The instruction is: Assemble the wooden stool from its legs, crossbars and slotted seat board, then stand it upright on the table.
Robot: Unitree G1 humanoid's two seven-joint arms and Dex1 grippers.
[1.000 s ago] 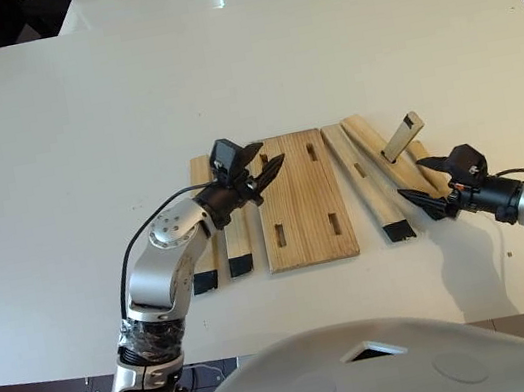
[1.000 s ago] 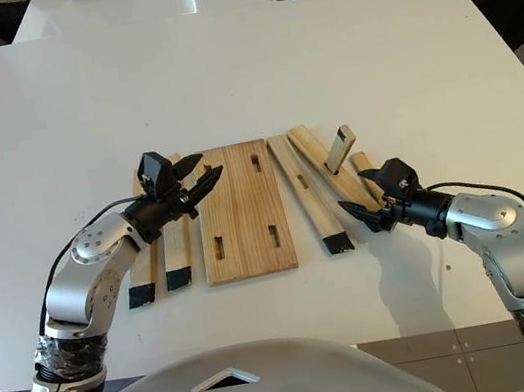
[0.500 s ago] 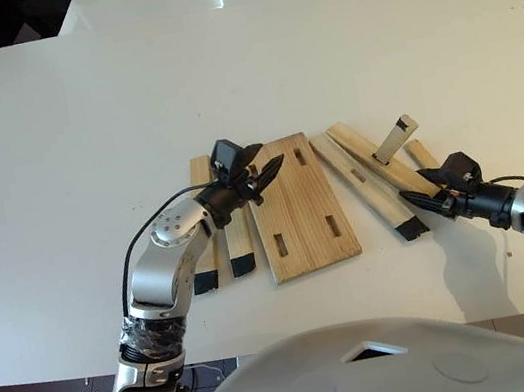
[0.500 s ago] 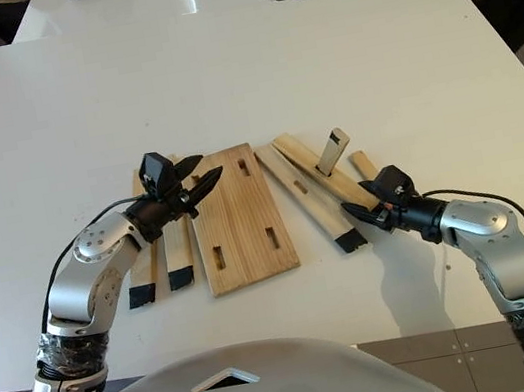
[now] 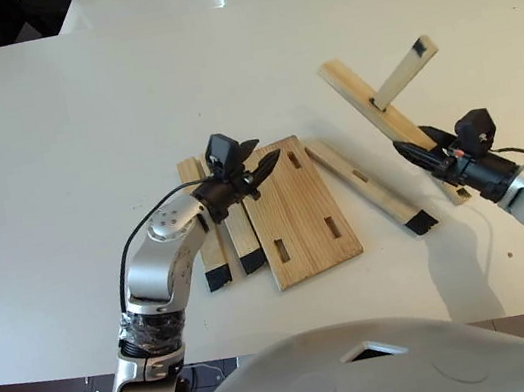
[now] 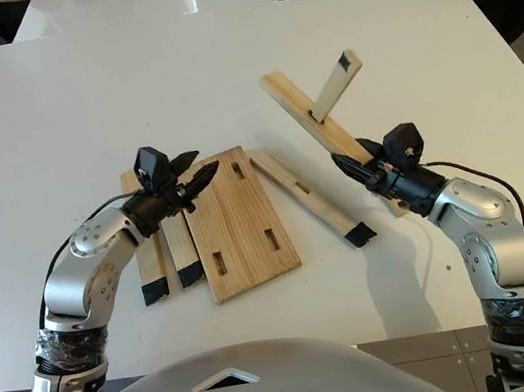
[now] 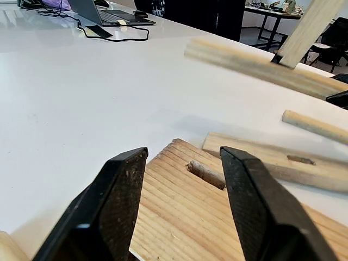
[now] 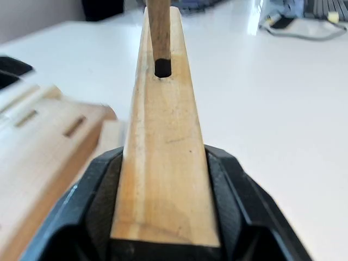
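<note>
Pincer on right point(image 5: 416, 151) clamps flat wooden leg point(image 5: 355, 90); left pincer point(image 5: 266, 153) hangs part open over slotted board point(image 5: 305, 211).

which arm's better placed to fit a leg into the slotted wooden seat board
Right, probably: the right gripper is shut on the pale wooden leg with crossbar, raised; the left gripper hangs open, empty.

Left gripper point(image 5: 265, 153) part open; right gripper point(image 5: 414, 149) clamped, raised.

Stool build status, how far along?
Done: one crossbar plugged into a leg. In hand: right gripper holds that leg lifted; left gripper open over the board. Left: three loose legs on the table, board flat, nothing upright.
</note>
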